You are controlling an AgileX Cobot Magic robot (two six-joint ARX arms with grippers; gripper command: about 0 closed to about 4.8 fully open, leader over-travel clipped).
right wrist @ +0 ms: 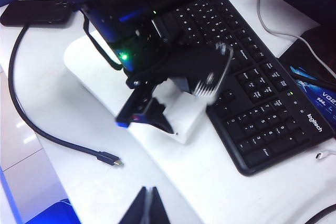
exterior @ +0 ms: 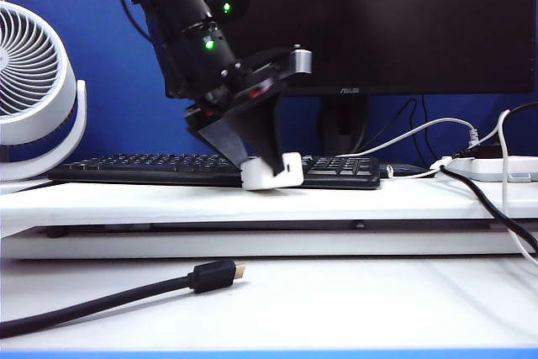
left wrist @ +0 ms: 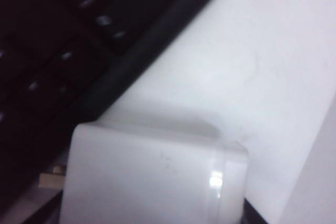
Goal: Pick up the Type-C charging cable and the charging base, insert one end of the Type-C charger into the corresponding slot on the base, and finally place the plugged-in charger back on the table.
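Nearest: thick black cable (exterior: 101,296) slack on the table (exterior: 353,300). Not wanted.
Right gripper (right wrist: 149,208) poised over the front edge, jaws pressed together, empty.
On the raised shelf, hard against the keyboard (exterior: 151,166): charging base (exterior: 290,166), left gripper (exterior: 271,170) clamped across its sides.
Judged light, rigid, glossy, so likely slippery. Best taken across the broad flat faces, clear of prongs and port face.

"ASUS" in pale letters on the bottom bezel of my big black flat monitor (exterior: 349,90), "logitech" in white on the corner of the black plastic keyboard (right wrist: 315,124), "VG2" partly readable on a blue-and-black printed card (right wrist: 321,94) beside it
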